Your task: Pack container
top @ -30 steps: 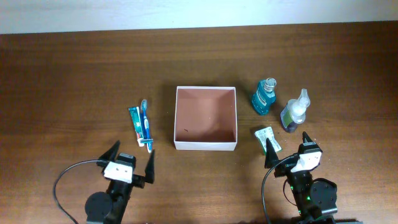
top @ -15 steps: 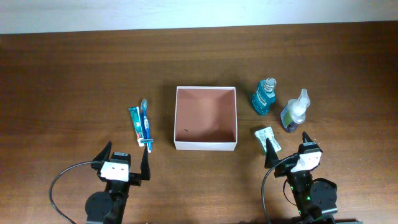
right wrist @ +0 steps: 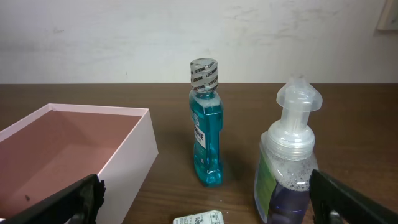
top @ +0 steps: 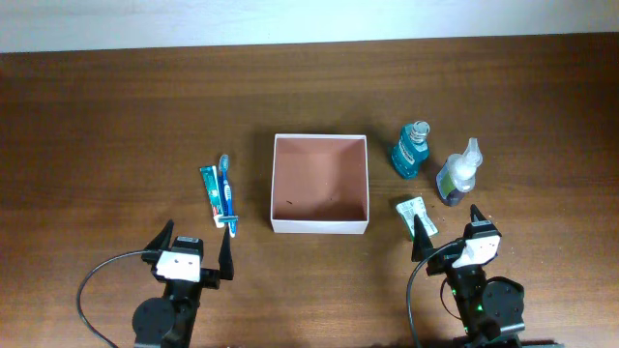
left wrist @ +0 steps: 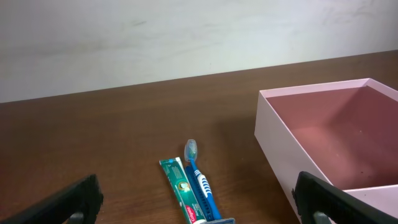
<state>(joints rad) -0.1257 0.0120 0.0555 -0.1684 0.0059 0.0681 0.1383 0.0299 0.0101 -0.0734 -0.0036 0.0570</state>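
Plainly, nothing is packed yet: the box sits between the two arms with its brown inside bare. It lies ahead and to the right of the left hand, and ahead and to the left of the right hand. Both hands have their fingers spread wide and hold nothing.

The toothbrush and toothpaste lie side by side straight ahead of the left hand, close beyond its right fingertip. Their long axes run away from the hand, so I judge a grasp across their width would suit.

A small packet lies just beside the right hand's left finger. The mouthwash bottle and pump bottle stand upright further ahead, making the right arm the nearer one for these.
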